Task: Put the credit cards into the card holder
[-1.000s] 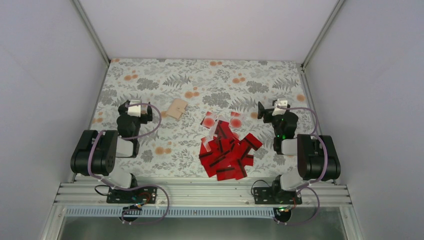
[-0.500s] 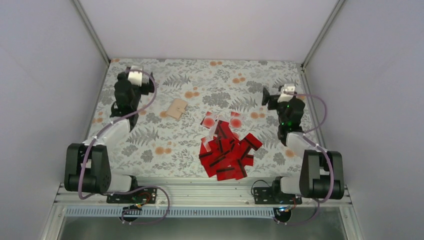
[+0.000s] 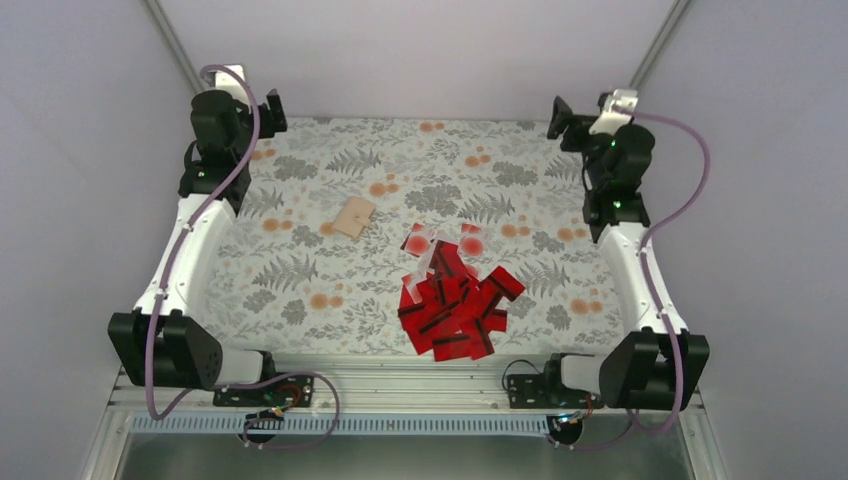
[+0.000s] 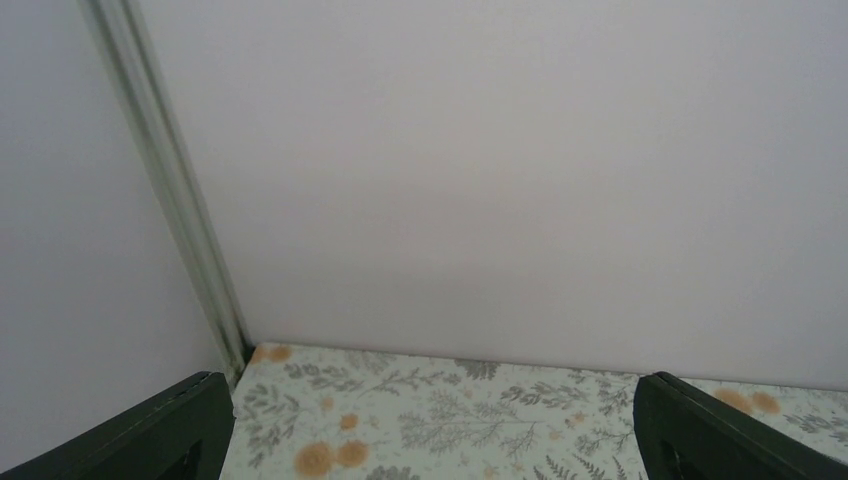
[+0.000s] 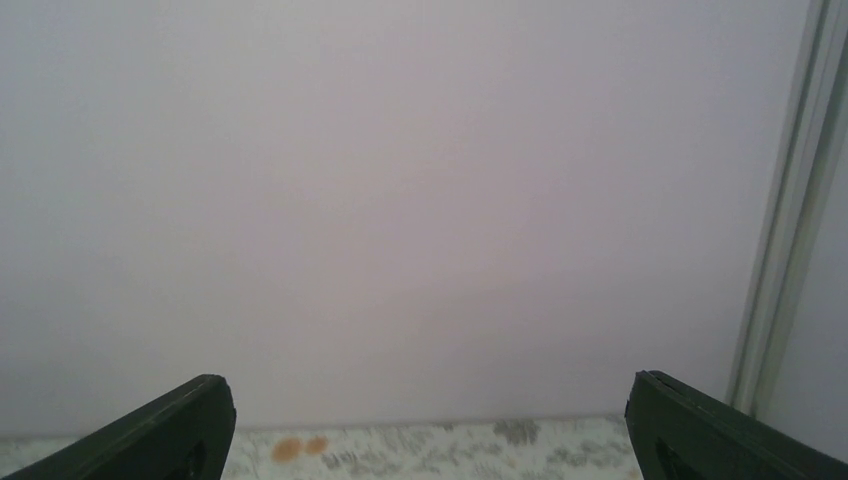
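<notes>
The credit cards [image 3: 455, 305] look like smooth red plastic. The card holder [image 3: 353, 217] looks matt. The cloth [image 3: 300, 265] is printed and matt.

Cards [image 3: 452, 305] piled; holder [image 3: 354, 217] lies sep.

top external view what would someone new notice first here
The heap of red credit cards jumps out first, lying on the floral cloth right of centre and toward the near edge. The small tan card holder lies alone to its left, farther back. The left tool and right tool hang open and empty at the far corners.
</notes>
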You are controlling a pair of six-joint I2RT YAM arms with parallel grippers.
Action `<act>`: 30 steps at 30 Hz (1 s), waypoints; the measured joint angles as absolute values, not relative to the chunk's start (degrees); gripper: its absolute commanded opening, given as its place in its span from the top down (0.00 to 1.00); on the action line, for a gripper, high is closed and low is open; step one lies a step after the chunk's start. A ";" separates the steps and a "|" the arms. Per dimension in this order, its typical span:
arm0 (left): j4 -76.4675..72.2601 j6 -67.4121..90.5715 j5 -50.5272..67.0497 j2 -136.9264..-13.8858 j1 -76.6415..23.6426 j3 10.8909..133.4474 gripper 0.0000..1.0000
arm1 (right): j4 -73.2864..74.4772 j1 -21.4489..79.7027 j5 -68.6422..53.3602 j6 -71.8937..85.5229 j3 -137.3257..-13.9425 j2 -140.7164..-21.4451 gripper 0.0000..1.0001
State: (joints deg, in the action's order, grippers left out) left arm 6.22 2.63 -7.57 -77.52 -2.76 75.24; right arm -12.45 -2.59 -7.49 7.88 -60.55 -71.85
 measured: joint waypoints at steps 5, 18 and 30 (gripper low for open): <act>12.21 4.60 -6.66 -77.54 -1.69 76.82 0.00 | -2.39 -2.59 -6.55 12.62 -74.08 -74.76 0.01; 26.57 10.09 7.53 -84.86 -1.61 75.13 0.11 | 22.17 -2.68 -15.00 26.85 -78.78 -81.87 0.01; 34.20 5.65 22.85 -98.50 -1.72 71.16 0.28 | 32.23 -1.67 -20.62 29.76 -64.82 -81.23 0.01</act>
